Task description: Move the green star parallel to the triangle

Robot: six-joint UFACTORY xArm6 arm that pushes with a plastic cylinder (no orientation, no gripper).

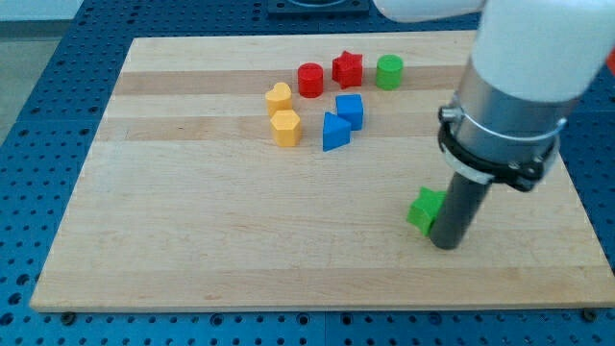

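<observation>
The green star (pixel 422 210) lies at the view's lower right on the wooden board (pixel 192 231), partly hidden by the rod. My tip (pixel 446 244) rests on the board right against the star's right side, slightly below it. The blue triangle (pixel 333 132) sits near the board's upper middle, well up and to the left of the star.
A blue cube (pixel 351 110) touches the triangle's upper right. A yellow heart (pixel 279 96) and a yellow hexagon (pixel 285 127) lie left of it. A red cylinder (pixel 309 79), a red star (pixel 347 69) and a green cylinder (pixel 389 72) line the top. The board's right edge is close.
</observation>
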